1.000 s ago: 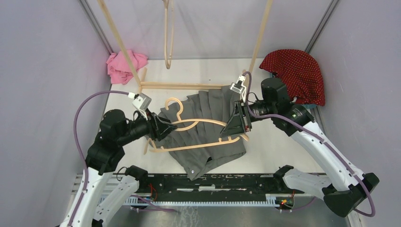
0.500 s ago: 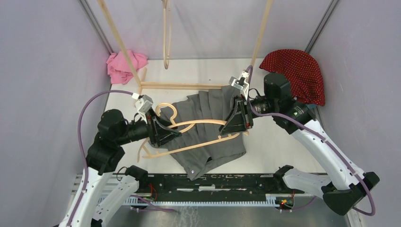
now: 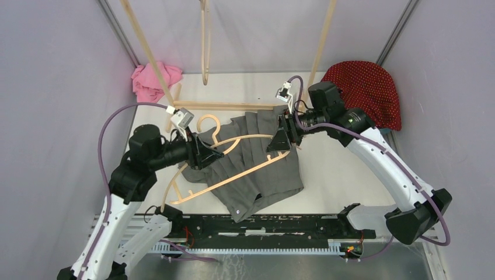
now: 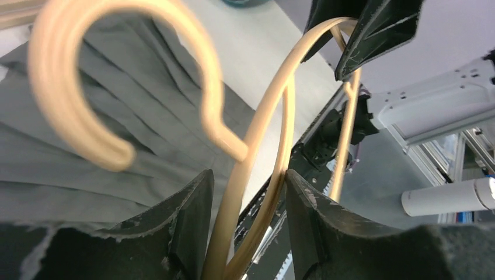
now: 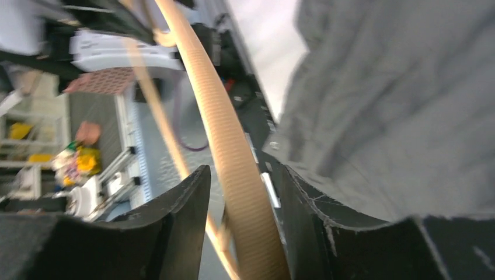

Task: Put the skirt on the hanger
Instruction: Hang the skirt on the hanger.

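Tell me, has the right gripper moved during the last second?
Yes. In the top view the right gripper has shifted toward the far side, closer to the rack's wooden base bar.

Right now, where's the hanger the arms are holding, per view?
Top external: wooden hanger at centre frame, slanting across the grey pleated skirt.
Left wrist: wooden hanger with its hook upper left and its shoulders running down the middle.
Right wrist: one blurred bar of it down the centre.
Shared landmark: the skirt, at left in left wrist, at right in right wrist.
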You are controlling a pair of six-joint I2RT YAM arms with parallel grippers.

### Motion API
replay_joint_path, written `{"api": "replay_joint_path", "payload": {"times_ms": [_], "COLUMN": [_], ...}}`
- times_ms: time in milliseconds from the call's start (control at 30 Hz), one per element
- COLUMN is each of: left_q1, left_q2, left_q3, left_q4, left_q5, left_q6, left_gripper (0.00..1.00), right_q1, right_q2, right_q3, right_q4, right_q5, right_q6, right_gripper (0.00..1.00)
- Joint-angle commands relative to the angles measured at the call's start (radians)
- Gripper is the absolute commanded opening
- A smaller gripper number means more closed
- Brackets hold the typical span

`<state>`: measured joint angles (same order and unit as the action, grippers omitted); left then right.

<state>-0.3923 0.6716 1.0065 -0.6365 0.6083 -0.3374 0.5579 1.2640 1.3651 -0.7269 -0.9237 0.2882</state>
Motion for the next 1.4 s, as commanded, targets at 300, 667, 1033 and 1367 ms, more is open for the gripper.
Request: {"api": "replay_joint_path", "payload": {"times_ms": [300,667,1033,1367], "left_q1": [-0.002,-0.023,-0.299,-0.372], "left_q2": [0.137,0.129,0.218,0.278], "left_q3": [-0.022,-0.066,-0.028,-0.017], "left_q4": [0.098,0.233,0.201,0.196], "left_q5": [-0.263,-0.061,0.021,-0.087], "left_q6": [0.032,0.051,0.111,0.147], "left_gripper": [0.03,0.03,0.05,0.03], "right_q1": [-0.002,-0.001,0.023,0.099], "right_q2": [-0.039,0.033,0.247,0.136], "right_q3": [0.232,0.279,0.435,0.163], "right_q4": [-0.361,-0.303,-0.276,-0.225], "right_q5": [0.515,0.285,0.051,0.17], "right_q6": [-0.132,-0.162,-0.199,-0.189], "right_gripper": [0.61,0.61,0.58,0.54]}}
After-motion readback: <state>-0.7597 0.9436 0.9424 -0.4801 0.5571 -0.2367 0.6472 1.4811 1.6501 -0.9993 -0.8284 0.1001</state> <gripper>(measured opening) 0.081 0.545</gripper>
